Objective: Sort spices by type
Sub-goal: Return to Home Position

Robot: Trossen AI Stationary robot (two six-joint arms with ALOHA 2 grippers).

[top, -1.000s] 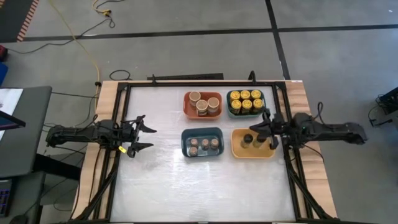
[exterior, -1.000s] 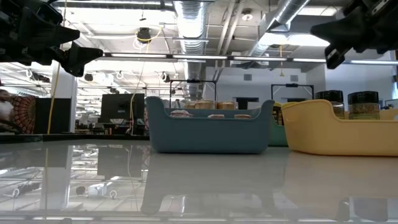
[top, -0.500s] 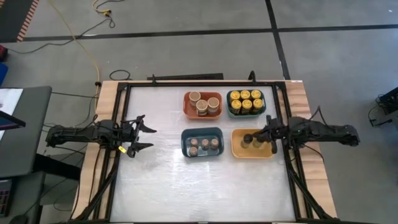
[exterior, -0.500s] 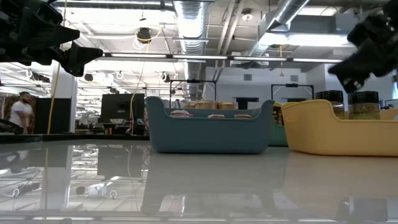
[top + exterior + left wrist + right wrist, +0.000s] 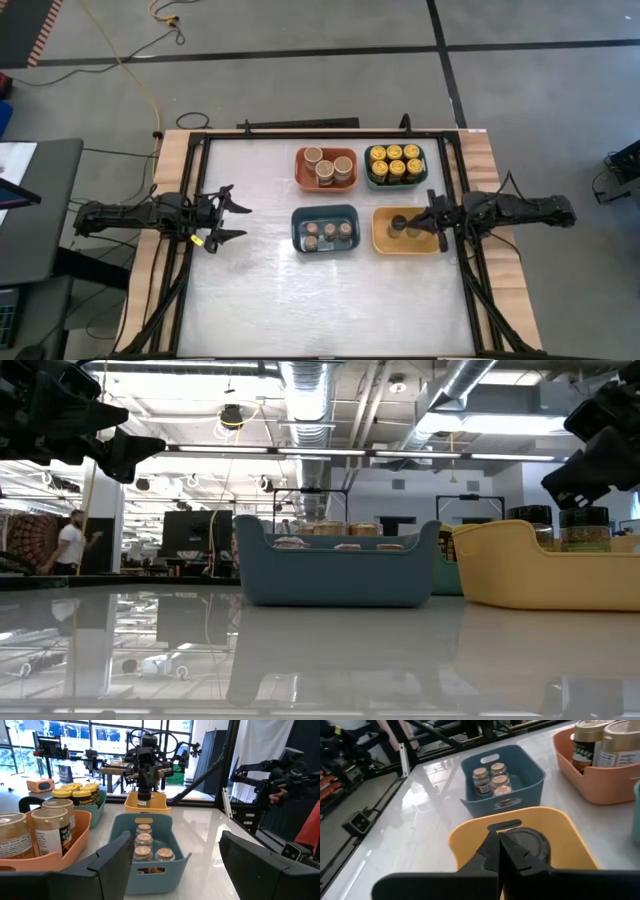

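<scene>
Nearest you, the table (image 5: 250, 290) is bare and glossy. At its left edge your left gripper (image 5: 238, 218) hovers with its fingers spread wide, holding nothing. Across from it, your right gripper (image 5: 424, 221) hangs over the right end of the yellow bin (image 5: 400, 247), its fingers pressed together with nothing between them. Right under its tips, two dark-topped jars (image 5: 399, 226) stand upright in that bin. Just beside it, the blue bin (image 5: 325, 208) holds a cluster of brown-topped jars (image 5: 329, 231). One row back, three tan-lidded jars (image 5: 324, 168) sit in the orange bin (image 5: 300, 170). Next to that, six yellow-lidded jars (image 5: 394, 160) fill the teal bin (image 5: 394, 185). Far beyond the table, a person (image 5: 70, 540) stands in the room.
</scene>
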